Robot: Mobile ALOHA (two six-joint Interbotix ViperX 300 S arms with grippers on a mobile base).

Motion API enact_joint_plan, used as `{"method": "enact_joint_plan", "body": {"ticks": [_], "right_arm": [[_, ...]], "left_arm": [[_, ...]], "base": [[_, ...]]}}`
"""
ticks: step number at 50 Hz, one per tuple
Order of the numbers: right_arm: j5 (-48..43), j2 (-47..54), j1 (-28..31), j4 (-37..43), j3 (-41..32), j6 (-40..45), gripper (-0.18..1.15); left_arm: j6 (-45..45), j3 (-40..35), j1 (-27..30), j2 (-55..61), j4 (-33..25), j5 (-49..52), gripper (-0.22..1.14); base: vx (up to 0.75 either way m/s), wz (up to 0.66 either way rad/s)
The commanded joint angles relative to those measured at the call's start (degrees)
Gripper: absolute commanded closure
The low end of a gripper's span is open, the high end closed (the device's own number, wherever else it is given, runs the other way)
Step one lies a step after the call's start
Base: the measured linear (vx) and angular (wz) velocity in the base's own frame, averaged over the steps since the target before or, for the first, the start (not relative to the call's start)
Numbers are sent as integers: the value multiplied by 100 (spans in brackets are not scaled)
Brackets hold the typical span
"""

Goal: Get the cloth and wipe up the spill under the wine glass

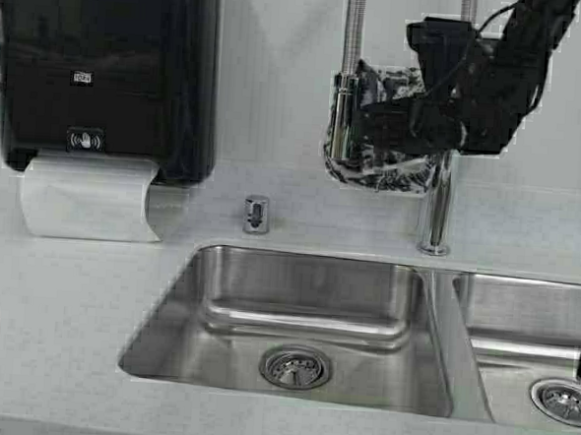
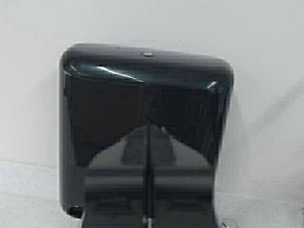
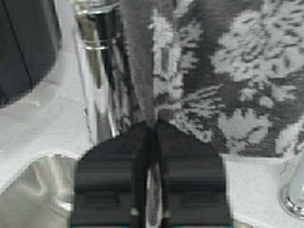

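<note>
The sink [image 1: 304, 327] has 2 steel basins in the pale counter [image 1: 58, 302]. Behind the sink stands the faucet [image 1: 437, 202]. The cloth [image 1: 380, 124] hangs on the faucet, above the counter. The right gripper [image 3: 151, 126] is closing on a fold of it. The left gripper [image 2: 149, 128] is closed on nothing, facing the black towel dispenser [image 1: 107, 68], far left of the faucet.

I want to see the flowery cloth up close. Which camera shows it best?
The right wrist view: the cloth fills the picture, its white flowers clear, with the right hand closing on a fold. The high view shows the cloth smaller, draped on the faucet and partly hidden by the arm. The left wrist view shows none of it.
</note>
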Motion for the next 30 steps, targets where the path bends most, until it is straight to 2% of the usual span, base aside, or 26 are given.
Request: {"method": "enact_joint_plan", "body": {"ticks": [1, 15, 30], "right_arm": [[-79, -352, 35, 9, 44, -26, 87], [-18, -2206, 44, -18, 562, -334, 90], [791, -4131, 97, -26, 483, -448, 90]], "left_arm": [[9, -44, 9, 79, -9, -35, 89], [70, -44, 9, 176, -9, -26, 89], [62, -26, 9, 185, -26, -35, 89]], "base": [[0, 0], [0, 0], [-1, 3]]}}
